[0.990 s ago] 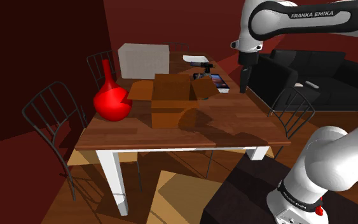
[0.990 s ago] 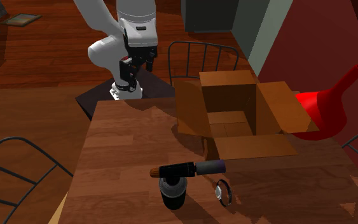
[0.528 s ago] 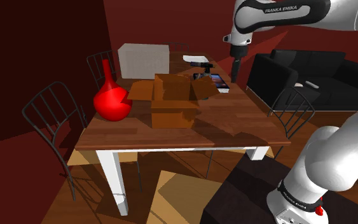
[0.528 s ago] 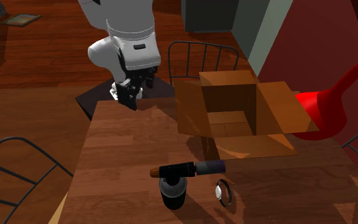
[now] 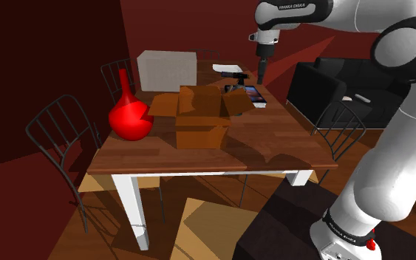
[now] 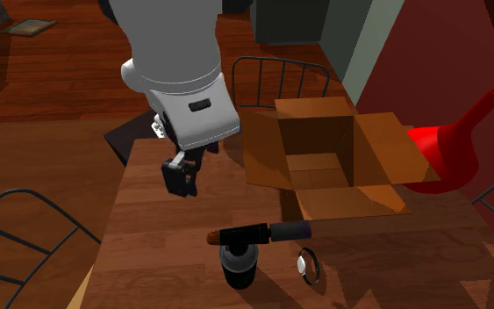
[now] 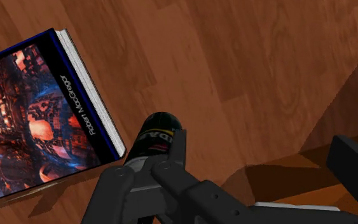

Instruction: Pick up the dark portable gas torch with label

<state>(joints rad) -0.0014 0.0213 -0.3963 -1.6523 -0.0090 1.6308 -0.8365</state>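
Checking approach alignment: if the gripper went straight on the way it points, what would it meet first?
Probably bare table, not the torch: the open gripper points down at wood, with the torch's canister beside one finger. Depth is unclear.

On the wooden table (image 5: 273,144), an open cardboard box (image 5: 199,118) stands between a red vase (image 5: 128,118) and a flat-lying book (image 7: 31,121); a white box (image 5: 168,70) sits behind. Wire chairs (image 5: 60,133) flank it, near a black sofa (image 5: 361,89).

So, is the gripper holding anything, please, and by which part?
Nothing is held: the gripper is open above the table, not touching the gas torch.
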